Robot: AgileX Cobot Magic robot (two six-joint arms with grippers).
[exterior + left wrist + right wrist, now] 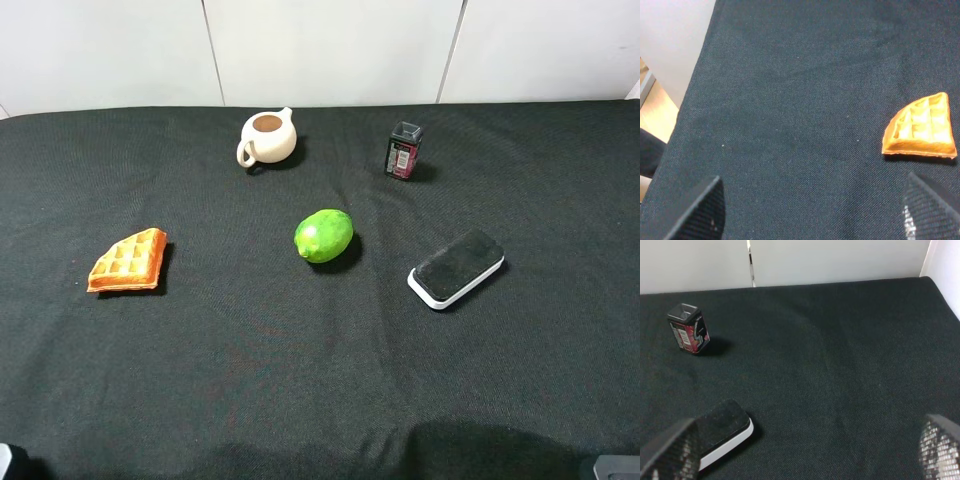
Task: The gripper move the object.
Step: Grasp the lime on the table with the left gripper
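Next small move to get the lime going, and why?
Probably swing the left gripper forward and inward toward the lime: both grippers sit open at the near edge, neither wrist view shows it, and the eraser lies in the way of the right gripper.

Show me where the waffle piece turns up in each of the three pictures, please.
High camera: the waffle lies at the left of the black cloth, left of the lime.
Left wrist camera: the waffle lies just ahead of the left pincer, off to one side.
Right wrist camera: not in it.
Shared landmark: the black cloth, in all three.
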